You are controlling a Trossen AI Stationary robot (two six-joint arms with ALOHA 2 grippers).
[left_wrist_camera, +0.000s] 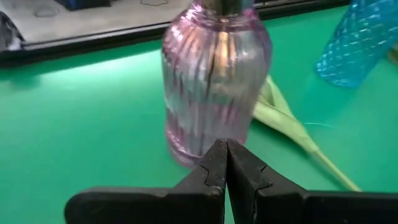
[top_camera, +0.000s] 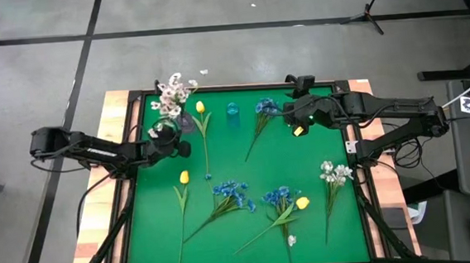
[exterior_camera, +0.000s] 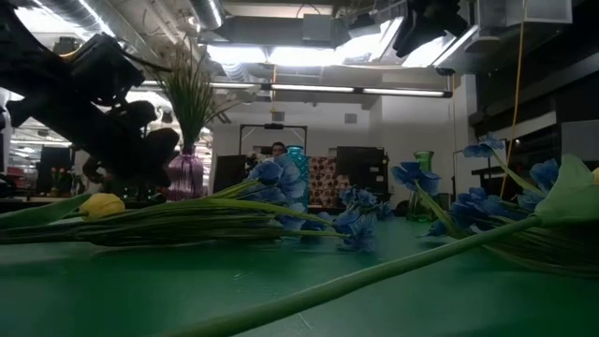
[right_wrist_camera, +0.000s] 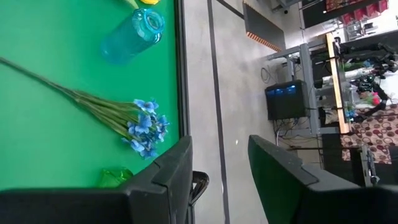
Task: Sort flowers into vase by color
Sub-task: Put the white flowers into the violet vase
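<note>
Left gripper is pinched fully together, nothing between the fingers, moving just beside the ribbed pink glass vase at the back-left of the green table mat. That vase already carries the white small-blossom spray, so the white sort looks at least started (one more white spray lies loose, front-right).

Right gripper hovers at the back of the mat, jaws partly apart, holding nothing. It sits just beside the blue clustered bloom stem lying near the textured blue glass vase. A green glass vase stands near it too; hard to pick out from above.

Loose on the mat:
- yellow tulip bud on a long stalk just beside the pink vase
- second yellow tulip mid-left
- two blue clusters front-centre, one with a yellow bud beside it

My read: we're between picks, most of the sort undone. Likely next candidate is the blue stem under the right arm. That calls for dropping onto the thin stalk rather than the bloom, closing on it, lifting it upright, then threading the stalk end into the blue vase's narrow neck. Stalk is floppy, so alignment there is the tricky part. The left arm could take the nearest yellow tulip.
</note>
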